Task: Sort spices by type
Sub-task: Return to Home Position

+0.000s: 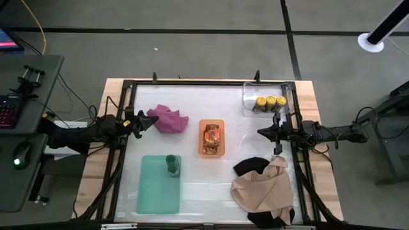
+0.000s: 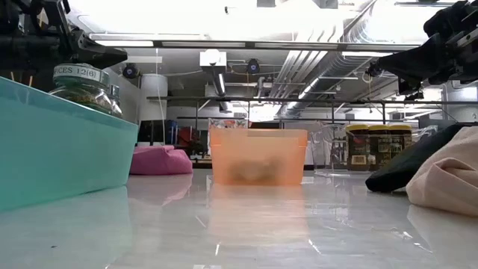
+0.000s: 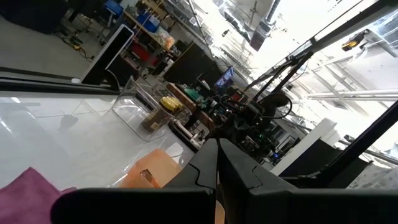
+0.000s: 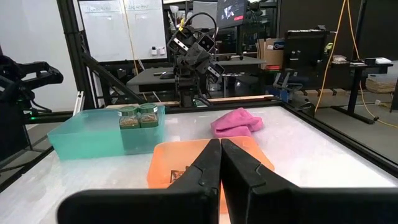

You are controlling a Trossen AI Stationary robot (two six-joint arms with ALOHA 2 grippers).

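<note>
Two green-lidded jars (image 1: pixel 172 164) stand at the far end of a teal tray (image 1: pixel 156 191); they also show in the right wrist view (image 4: pixel 138 116). Three yellow-lidded jars (image 1: pixel 270 102) stand in a clear bin (image 1: pixel 250 89) at the far right. Orange-and-black packets (image 1: pixel 211 137) lie in an orange tray (image 1: pixel 203 124) at mid-table. My left gripper (image 1: pixel 144 121) is shut and empty, raised beside the magenta cloth (image 1: pixel 169 119). My right gripper (image 1: pixel 262 132) is shut and empty, raised to the right of the orange tray.
A tan cloth (image 1: pixel 262 190) lies over a black cloth (image 1: pixel 250 166) at the near right. The magenta cloth lies left of the orange tray. A dark frame (image 1: pixel 192 83) runs round the white table top. Bare table lies between the teal tray and the cloths.
</note>
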